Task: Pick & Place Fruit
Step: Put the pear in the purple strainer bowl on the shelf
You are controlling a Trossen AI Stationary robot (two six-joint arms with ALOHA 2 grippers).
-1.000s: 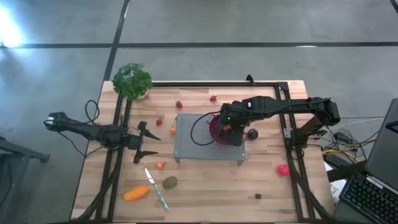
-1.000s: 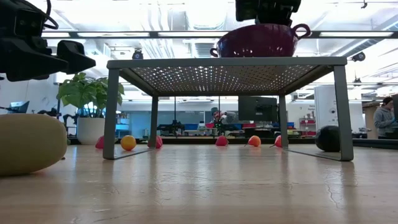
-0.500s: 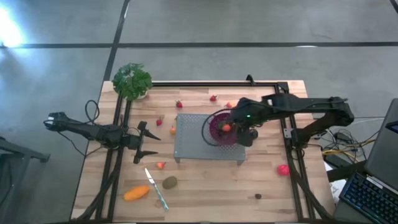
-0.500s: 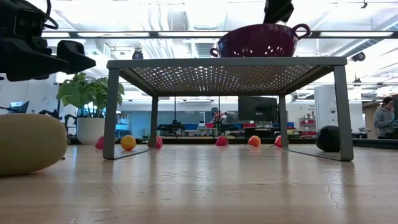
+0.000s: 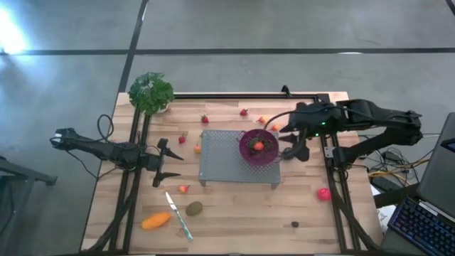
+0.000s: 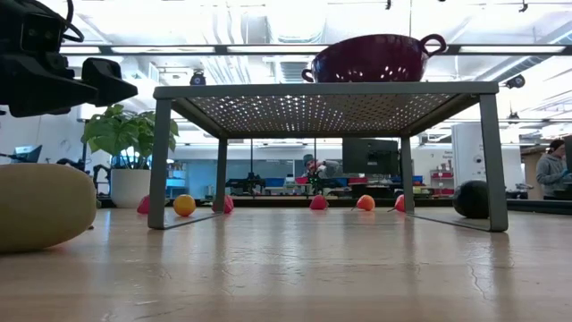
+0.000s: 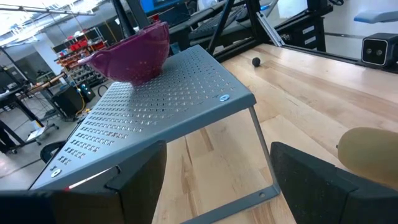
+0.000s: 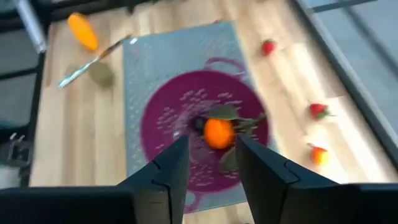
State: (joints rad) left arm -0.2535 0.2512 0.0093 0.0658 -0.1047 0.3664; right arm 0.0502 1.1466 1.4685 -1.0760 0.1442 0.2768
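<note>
Change, high view: right gripper [image 5: 294,146] has pulled back from over the purple perforated colander [image 5: 257,147] toward the table's right edge. It stood directly above the bowl a second ago; now its fingers are spread and empty beside the rim.
Result: small orange round fruit [image 5: 259,146] lies inside the colander, on top of the grey perforated metal stand [image 5: 220,162]. I judge one placement done and the arm free for the next piece.
Left arm: left gripper [image 5: 162,163] waits near the table's left edge, fingers spread, holding nothing.
Fruit left, high view: tiny red strawberries [image 5: 205,119] along the far edge. Pink-red ball [image 5: 324,193] by the right edge. Brown-green oval fruit [image 5: 193,208] and elongated orange fruit [image 5: 156,221] sit near the front-left corner.
Obstacles: slim light-handled knife [image 5: 179,216] lies between those two front-left pieces. Leafy green potted plant [image 5: 151,92] fills the far-left corner.
Low view: colander sits on the stand with no gripper above it. Dark round fruit [image 6: 471,199] rests on the table just right of the stand's leg.
Left wrist view: spread fingers point at the stand and colander.
Right wrist view: parted fingers frame the orange fruit lying with green leaves in the colander.
</note>
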